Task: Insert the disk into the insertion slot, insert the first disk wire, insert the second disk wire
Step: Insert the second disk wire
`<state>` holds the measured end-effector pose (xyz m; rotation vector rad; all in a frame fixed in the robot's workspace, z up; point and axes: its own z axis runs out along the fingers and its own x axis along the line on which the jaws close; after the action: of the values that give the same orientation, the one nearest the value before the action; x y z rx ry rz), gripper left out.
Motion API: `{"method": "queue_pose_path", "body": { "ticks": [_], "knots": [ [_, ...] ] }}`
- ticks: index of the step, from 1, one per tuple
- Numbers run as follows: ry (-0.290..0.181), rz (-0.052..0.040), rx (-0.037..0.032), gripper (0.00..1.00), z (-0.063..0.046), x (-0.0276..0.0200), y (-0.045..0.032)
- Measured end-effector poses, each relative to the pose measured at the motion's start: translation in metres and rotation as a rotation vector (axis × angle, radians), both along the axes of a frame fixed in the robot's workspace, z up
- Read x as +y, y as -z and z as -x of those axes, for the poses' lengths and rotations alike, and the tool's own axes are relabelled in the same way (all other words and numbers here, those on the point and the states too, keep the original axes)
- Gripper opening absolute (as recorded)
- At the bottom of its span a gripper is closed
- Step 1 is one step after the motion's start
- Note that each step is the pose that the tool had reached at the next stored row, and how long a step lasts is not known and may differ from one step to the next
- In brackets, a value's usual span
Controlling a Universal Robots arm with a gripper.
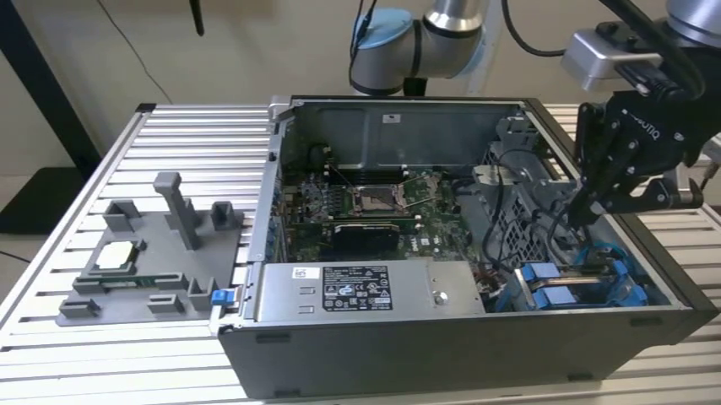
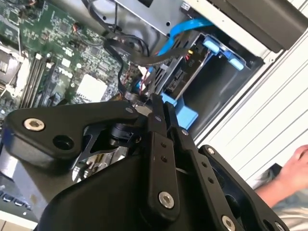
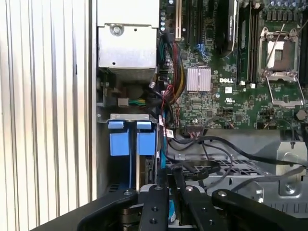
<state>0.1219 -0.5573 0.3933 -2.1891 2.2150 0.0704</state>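
A: Black metal gripper (image 1: 588,213) state?
B: Fingers (image 2: 156,115) pressing together, clenched — hovering over the grey metal insertion slot (image 1: 586,283) with glossy blue plastic clips.
A: Disk?
B: Can't tell whether it is sitting inside — dark cables (image 3: 211,163) crossing nearby.

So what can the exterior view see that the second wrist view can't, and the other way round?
Exterior view alone: the whole open computer case on a slatted table, and a grey fixture tray beside it holding a processor chip.

Second wrist view alone: a person's hand beside the case, and a blue cable.

Both: the pincer lowered by the blue drive clips, and the green motherboard.
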Motion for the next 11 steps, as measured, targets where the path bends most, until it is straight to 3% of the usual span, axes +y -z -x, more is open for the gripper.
{"method": "queue_pose_path", "body": {
  "ticks": [4,7,9,11],
  "knots": [
    [-0.008,0.0159,-0.0019,0.0,0.004,0.0,0.0012],
    [-0.013,0.0212,-0.0119,0.0,0.008,0.0,0.0031],
    [-0.014,0.0222,-0.0276,0.0,0.012,0.0,0.0039],
    [-0.014,0.0233,-0.0493,0.0,0.015,0.0,0.0044]
  ]
}}
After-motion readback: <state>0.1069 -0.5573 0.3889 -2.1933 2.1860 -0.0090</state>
